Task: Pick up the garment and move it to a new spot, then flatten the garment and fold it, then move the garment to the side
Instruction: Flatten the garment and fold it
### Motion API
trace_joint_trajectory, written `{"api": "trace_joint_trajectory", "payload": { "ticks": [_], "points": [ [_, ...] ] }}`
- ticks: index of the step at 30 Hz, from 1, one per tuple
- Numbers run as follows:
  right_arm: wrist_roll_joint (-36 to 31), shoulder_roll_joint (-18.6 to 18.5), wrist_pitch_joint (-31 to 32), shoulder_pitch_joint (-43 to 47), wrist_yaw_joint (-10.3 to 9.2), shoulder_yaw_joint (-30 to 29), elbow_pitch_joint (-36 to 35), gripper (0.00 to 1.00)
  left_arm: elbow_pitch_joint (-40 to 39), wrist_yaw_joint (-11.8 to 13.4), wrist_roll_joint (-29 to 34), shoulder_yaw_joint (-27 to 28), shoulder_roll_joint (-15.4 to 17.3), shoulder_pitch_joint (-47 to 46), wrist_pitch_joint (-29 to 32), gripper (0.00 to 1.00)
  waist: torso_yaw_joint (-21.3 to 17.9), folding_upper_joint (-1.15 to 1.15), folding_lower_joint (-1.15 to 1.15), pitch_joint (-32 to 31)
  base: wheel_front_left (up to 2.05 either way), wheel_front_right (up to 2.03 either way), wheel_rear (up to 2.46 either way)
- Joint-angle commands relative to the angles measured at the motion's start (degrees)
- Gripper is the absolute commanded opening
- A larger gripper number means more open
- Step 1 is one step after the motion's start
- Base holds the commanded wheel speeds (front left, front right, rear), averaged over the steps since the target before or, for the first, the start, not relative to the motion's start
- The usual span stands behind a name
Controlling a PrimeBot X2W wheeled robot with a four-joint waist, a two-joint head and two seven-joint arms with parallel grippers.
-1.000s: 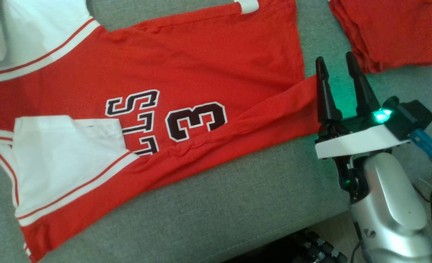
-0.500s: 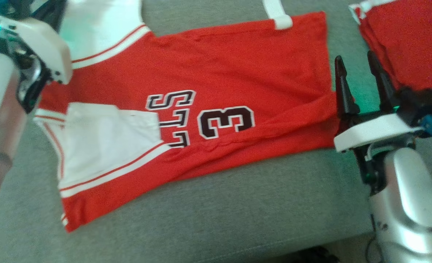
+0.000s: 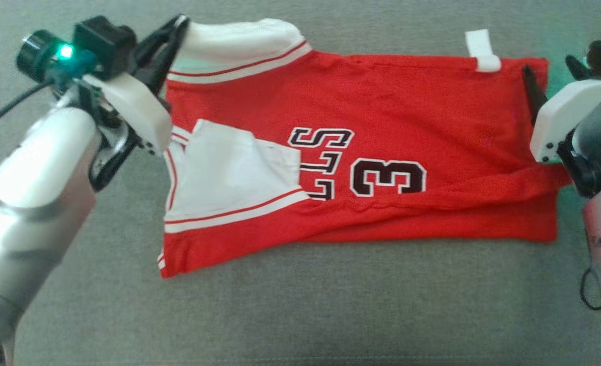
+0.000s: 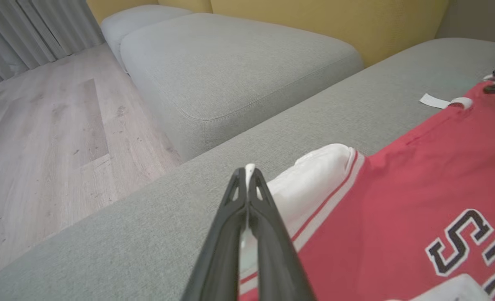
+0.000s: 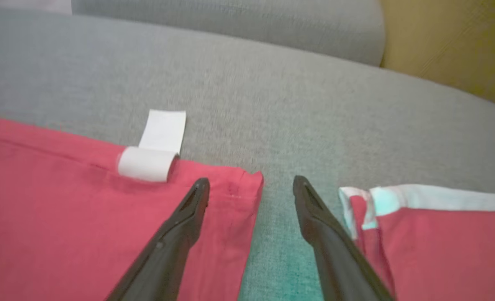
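1. The garment (image 3: pixel 381 112) is a red jersey with white, red-striped sleeves, dark lettering and a "3". In my head view it lies spread across the grey sofa seat (image 3: pixel 300 315), its length running left to right. A long band of red cloth is folded over along its near edge.
2. The far white sleeve (image 3: pixel 239 40) at the garment's left end is lifted off the seat. The near white sleeve (image 3: pixel 224 173) lies flat on the red body and covers part of the lettering.
3. The left gripper (image 4: pixel 247 173) has its fingers pressed together, pinching the edge of the far white sleeve. My left wrist view shows white cloth caught between the two fingers.
4. The right gripper (image 5: pixel 251 184) has its fingers spread and holds nothing. One finger lies over the garment's far right corner and the other over bare seat. I cannot tell whether either tip touches down.
5. A white label (image 5: pixel 155 150) sticks out from the garment's far hem, near the finger that is over the cloth.
6. A second red cloth (image 5: pixel 439 251) with a white edge lies just beside the other finger. A strip of bare seat separates it from the garment.
7. In the left wrist view I also note a separate grey cushion block (image 4: pixel 230 62), a wooden floor (image 4: pixel 42 146) and a yellow surface (image 4: pixel 314 25) behind.
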Motion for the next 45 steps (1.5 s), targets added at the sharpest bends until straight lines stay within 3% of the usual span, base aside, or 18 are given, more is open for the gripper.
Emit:
{"api": "trace_joint_trajectory", "payload": {
  "ticks": [1,7,8,9,14,24,36,45],
  "points": [
    [-0.05,-1.6,1.3,-1.95,-0.05,2.28,0.22,1.0,-2.94,0.44,0.53,1.66,2.28,-1.31,0.51,0.0,1.63,0.0,0.01,-0.08,0.0,0.0,0.0],
    [2.21,-5.62,4.02,-5.22,-0.05,9.45,8.31,0.99,-9.68,1.7,0.23,0.83,3.17,0.28,2.8,0.0,2.68,0.0,0.01,0.41,0.0,0.0,0.0],
    [3.02,-5.89,4.06,-5.7,-0.05,10.56,9.12,0.33,-10.28,1.89,0.14,0.86,3.4,0.38,3.07,0.0,2.62,0.0,0.01,0.49,0.0,0.0,0.0],
    [3.9,-6.1,3.91,-6.16,-0.05,11.82,9.73,0.0,-10.73,2.05,0.04,0.93,3.7,0.45,3.31,0.0,2.51,0.0,0.01,0.54,0.0,0.0,0.0],
    [8.57,-7.38,-1.5,-9.84,-0.05,16.36,11.18,0.0,-10.99,3.16,-0.94,2.11,5.49,0.67,3.73,0.0,1.18,0.0,0.01,0.34,0.0,0.0,0.0],
    [14.82,-6.51,-11.88,-16.84,-0.05,16.33,12.98,0.0,-6.57,4.68,-0.78,5.59,6.61,-4.2,0.19,0.0,-1.0,0.0,0.01,1.32,0.0,0.0,0.0],
    [19.87,-5.33,-18.24,-24.26,-0.05,17.87,18.04,0.0,7.23,4.53,2.04,7.54,0.78,-14.22,-11.38,0.0,-0.48,0.0,0.01,2.64,0.0,0.0,0.0],
    [25.33,-7.15,-19.73,-20.2,-0.05,21.95,20.37,0.0,11.08,1.92,3.05,3.7,-0.89,-9.39,-13.08,0.0,1.97,0.0,0.01,-1.21,0.0,0.0,0.0]
  ]
}}
